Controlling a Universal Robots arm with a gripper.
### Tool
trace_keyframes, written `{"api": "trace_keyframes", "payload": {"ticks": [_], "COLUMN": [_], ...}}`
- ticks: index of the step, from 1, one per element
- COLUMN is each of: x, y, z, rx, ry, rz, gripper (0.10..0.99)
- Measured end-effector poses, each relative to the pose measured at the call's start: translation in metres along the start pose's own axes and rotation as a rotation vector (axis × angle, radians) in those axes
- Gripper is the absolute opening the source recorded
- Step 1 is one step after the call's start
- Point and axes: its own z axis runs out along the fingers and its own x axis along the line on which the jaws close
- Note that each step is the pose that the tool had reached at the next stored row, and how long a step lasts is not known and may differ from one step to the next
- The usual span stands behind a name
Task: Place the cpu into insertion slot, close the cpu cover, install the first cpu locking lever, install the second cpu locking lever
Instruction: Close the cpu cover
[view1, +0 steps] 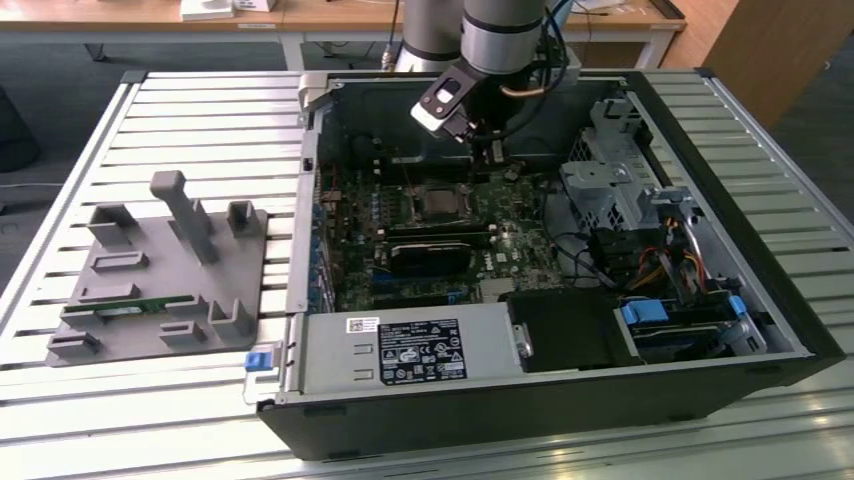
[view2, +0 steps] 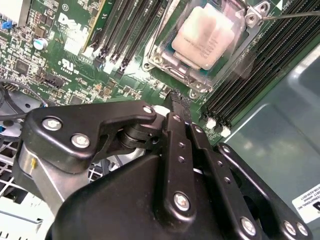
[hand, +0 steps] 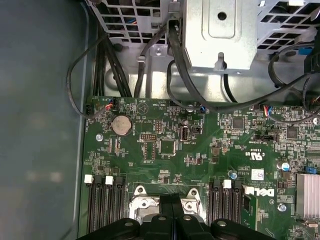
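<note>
Hovers with fingers pressed together, gripping nothing. Faces the cpu, seated flat in the insertion slot just beyond their tips, off to one side of their long axis.

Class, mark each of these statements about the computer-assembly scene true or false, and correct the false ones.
1. The cpu sits in the insertion slot. True.
2. The hand is gripping the cpu. False: the hand is shut and apart from the cpu, which lies in the slot.
3. The computer case lies open on a slatted table. True.
4. The grey fixture stands at the exterior view's right of the case. False: it stands at the exterior view's left.
5. A round coin battery sits on the green board. True.
</note>
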Motion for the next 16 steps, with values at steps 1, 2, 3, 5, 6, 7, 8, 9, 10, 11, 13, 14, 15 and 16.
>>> {"api": "trace_keyframes", "payload": {"ticks": [1,2,3,5,6,7,8,9,10,11,13,14,15,16], "x": [0.0000,0.0000,0.0000,0.0000,-0.0001,-0.0001,-0.0001,-0.0001,-0.0001,-0.0001,0.0000,0.0000,0.0001,0.0001], "y": [-0.0003,-0.0007,-0.0010,-0.0018,-0.0022,-0.0026,-0.0030,-0.0036,-0.0045,-0.0060,-0.0097,-0.0116,-0.0136,-0.0156], "z": [0.0004,0.0007,0.0012,0.0022,0.0027,0.0031,0.0035,0.0037,0.0040,0.0041,0.0043,0.0044,0.0046,0.0048], "rx": [0.000,0.000,0.000,0.000,0.000,0.000,0.000,0.000,0.000,0.000,0.000,0.000,0.000,0.000], "ry": [0.0000,-0.0003,-0.0003,-0.0003,-0.0003,-0.0003,-0.0004,-0.0004,-0.0003,-0.0005,-0.0004,-0.0004,-0.0003,-0.0003], "rz": [0.000,0.000,0.000,0.000,0.000,0.000,0.000,0.000,0.000,0.000,0.000,0.000,0.000,0.000], "gripper": [0.106,0.106,0.106,0.106,0.106,0.106,0.106,0.106,0.106,0.106,0.106,0.106,0.106,0.106]}}
